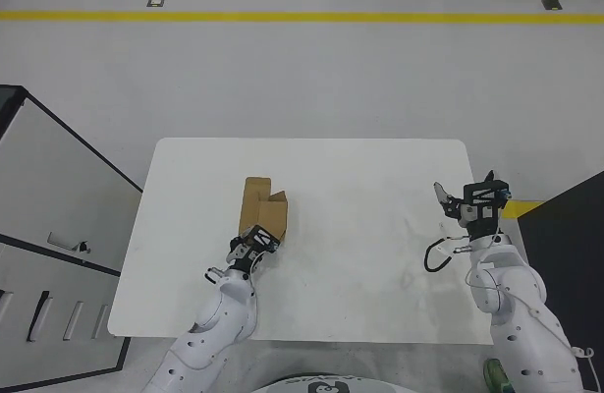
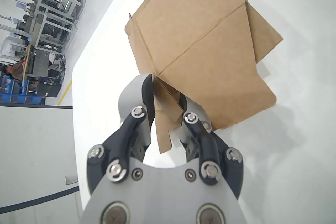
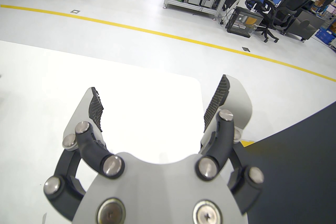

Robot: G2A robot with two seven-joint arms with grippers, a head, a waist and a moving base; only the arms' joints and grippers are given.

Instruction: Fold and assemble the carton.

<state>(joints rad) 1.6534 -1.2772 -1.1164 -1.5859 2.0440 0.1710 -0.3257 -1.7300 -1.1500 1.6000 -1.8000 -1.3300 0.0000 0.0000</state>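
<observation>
— Jaws of left gripper (image 2: 166,93): condition?
— Still closing around a cardboard flap at the near corner of the carton (image 2: 199,46). The dark pads (image 2: 147,96) stand apart on either side of the flap.
— Carton position?
— Left of centre in the top view, on the white table (image 1: 380,167). Brown, partly folded, panels creased along the score lines.
— Right gripper (image 3: 158,89)?
— Jaws released and spread wide. It sits at the table's right edge, centre-right of the top view, well apart from the carton.

White jointed arms (image 1: 223,314) end in grey grippers (image 3: 158,83) with black links (image 3: 223,130), silver screws (image 3: 113,166) and ribbed black pads (image 3: 216,99).
</observation>
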